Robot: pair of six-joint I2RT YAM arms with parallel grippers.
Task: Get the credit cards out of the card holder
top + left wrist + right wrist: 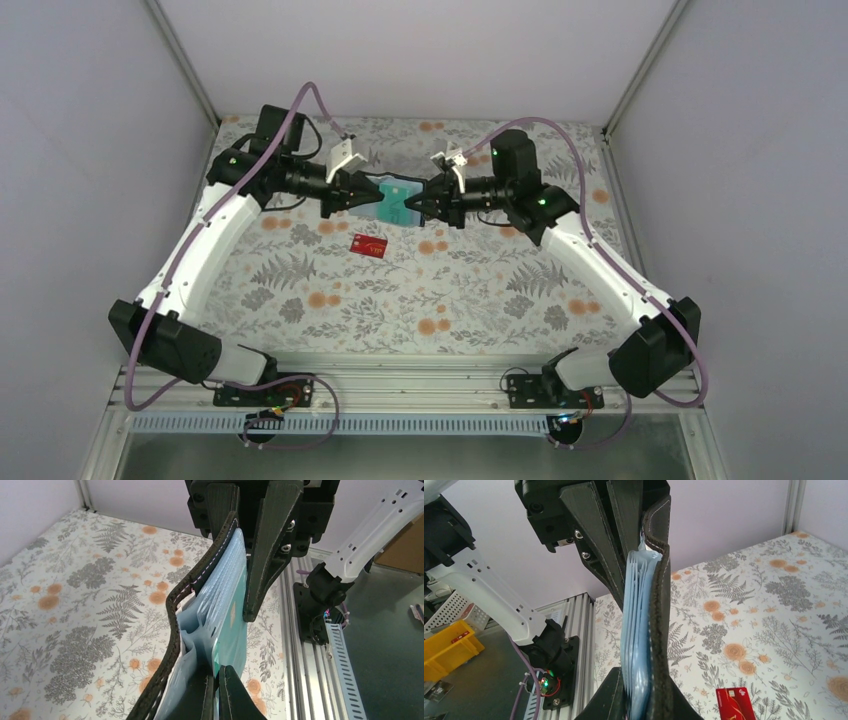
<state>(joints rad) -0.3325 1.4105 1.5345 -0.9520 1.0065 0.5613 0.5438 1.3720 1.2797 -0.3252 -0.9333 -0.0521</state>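
The card holder hangs opened in the air between both grippers, above the far middle of the table. My right gripper is shut on its black cover and pale blue pockets. In the left wrist view the holder's stitched black edge runs up the middle, with a teal-green credit card standing out of the pockets. My left gripper is shut on that card's near edge. A red credit card lies flat on the table below the holder, also in the right wrist view.
The floral tablecloth covers the table. Grey walls enclose the back and sides. An aluminium rail with the arm bases runs along the near edge. A yellow bin sits off the table beyond the rail.
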